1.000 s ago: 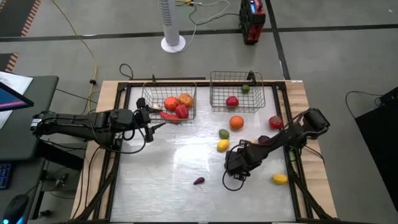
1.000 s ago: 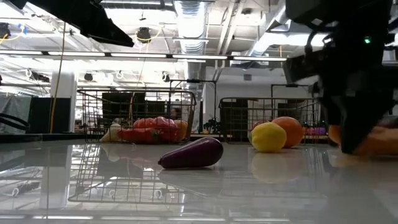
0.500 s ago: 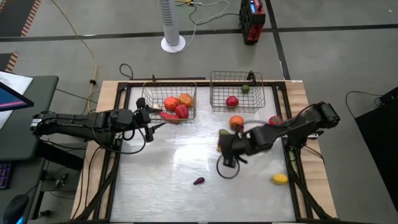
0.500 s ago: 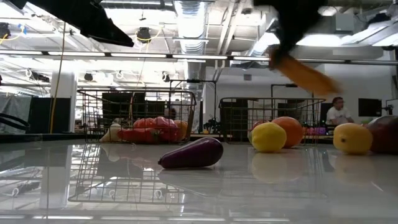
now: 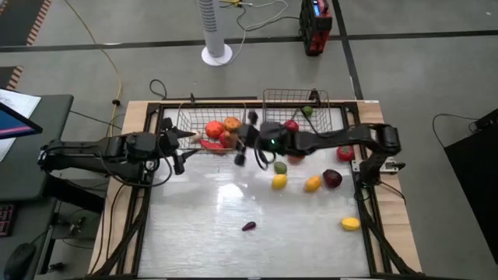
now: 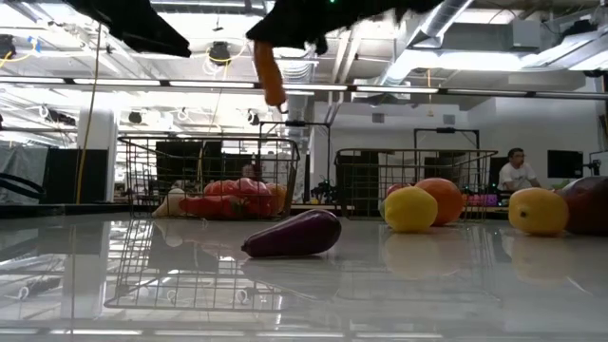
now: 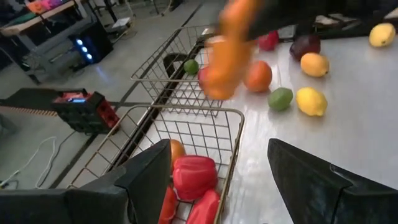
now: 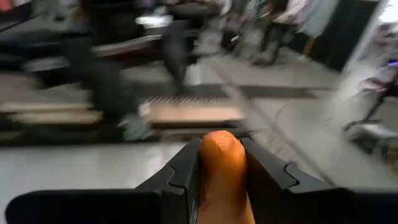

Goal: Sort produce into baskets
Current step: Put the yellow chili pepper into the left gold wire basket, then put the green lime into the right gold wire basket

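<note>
My right gripper (image 8: 222, 163) is high over the table beside the left basket (image 5: 210, 128), shut on an orange carrot (image 6: 269, 71). My left gripper (image 7: 217, 186) hovers open at that basket's near left corner, empty. In the left basket lie red peppers (image 7: 196, 174) and orange pieces. An apple (image 5: 290, 125) and a lime (image 5: 307, 111) are in the right basket (image 5: 296, 113). Resting on the table are a purple eggplant (image 6: 293, 234), lemons (image 5: 278, 181) (image 5: 350, 224), a green piece (image 5: 280, 166), a dark red piece (image 5: 332, 178) and a tomato (image 5: 345, 153). My right gripper pinches the carrot between its two fingers (image 8: 186, 168), one on each side; its rounded end (image 8: 221, 144) shows just past the fingertips. The carrot is lifted clear of the table and, in the low view, hangs slanted below the gripper.
The right arm (image 5: 327, 142) stretches across the table's far half in front of the right basket. Bare table lies at the near left. A white fan stand (image 5: 216, 54) and a red box (image 5: 315, 27) are on the floor beyond the far edge.
My right gripper has risen from the near right of the table and swung toward the far left, to the left basket, tipping from pointing down to nearly level, with the carrot carried along. The pieces that its arm covered now show.
</note>
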Controlling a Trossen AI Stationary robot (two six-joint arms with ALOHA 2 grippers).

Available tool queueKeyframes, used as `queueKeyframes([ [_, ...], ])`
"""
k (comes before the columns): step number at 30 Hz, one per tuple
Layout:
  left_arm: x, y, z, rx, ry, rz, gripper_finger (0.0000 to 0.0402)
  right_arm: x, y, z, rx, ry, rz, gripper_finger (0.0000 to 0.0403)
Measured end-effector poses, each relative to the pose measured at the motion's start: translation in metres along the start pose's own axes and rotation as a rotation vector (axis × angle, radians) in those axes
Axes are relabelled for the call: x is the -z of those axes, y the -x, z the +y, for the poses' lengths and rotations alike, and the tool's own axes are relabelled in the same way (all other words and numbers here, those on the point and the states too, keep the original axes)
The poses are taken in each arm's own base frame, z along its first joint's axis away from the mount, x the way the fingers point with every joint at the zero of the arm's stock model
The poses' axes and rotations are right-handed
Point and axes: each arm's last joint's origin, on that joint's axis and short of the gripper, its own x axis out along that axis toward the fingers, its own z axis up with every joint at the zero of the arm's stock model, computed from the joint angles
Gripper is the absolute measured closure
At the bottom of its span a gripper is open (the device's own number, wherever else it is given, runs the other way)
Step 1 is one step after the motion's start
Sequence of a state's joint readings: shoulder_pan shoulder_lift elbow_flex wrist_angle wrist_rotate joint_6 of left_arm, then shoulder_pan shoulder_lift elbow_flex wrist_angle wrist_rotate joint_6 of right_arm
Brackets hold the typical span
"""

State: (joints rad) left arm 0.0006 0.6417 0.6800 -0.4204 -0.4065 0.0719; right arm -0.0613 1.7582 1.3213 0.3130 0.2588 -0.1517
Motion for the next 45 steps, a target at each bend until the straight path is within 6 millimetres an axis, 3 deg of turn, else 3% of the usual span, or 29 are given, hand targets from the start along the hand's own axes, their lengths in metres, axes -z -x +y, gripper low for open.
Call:
queueKeyframes([
  [3,0.002,0.004,0.002,-0.001,0.000,0.002,0.0145,0.011,-0.024,-0.018,0.032,-0.011,-0.029,0.0265],
  [7,0.003,0.007,0.003,0.000,-0.013,0.011,0.0145,0.028,-0.049,-0.032,-0.035,-0.025,0.053,0.0207],
  [12,0.003,0.006,0.003,0.001,-0.026,0.011,0.0145,0.012,-0.055,-0.044,-0.054,-0.005,0.196,0.0115],
  [16,0.003,0.006,0.003,0.000,-0.016,0.008,0.0145,-0.013,-0.035,-0.043,-0.074,0.017,0.376,0.0079],
  [19,0.002,0.006,0.003,0.000,-0.011,0.004,0.0145,-0.028,-0.009,-0.031,-0.113,0.003,0.466,0.0076],
  [21,0.002,0.006,0.003,0.001,0.000,0.005,0.0145,-0.029,0.006,-0.019,-0.140,-0.016,0.550,0.0079],
  [28,0.006,0.004,-0.001,0.057,0.043,0.011,0.0145,-0.007,0.054,0.045,-0.114,-0.034,0.782,0.0085],
  [32,0.006,-0.003,-0.003,0.064,0.043,0.028,0.0145,0.031,0.072,0.072,-0.016,-0.065,0.917,0.0085],
  [39,0.005,-0.018,-0.011,0.098,0.054,0.061,0.0145,0.085,0.081,0.071,0.158,-0.161,1.040,0.0085],
  [45,0.008,-0.029,-0.016,0.118,0.038,0.111,0.0145,0.098,0.082,0.065,0.221,-0.190,1.063,0.0085],
])
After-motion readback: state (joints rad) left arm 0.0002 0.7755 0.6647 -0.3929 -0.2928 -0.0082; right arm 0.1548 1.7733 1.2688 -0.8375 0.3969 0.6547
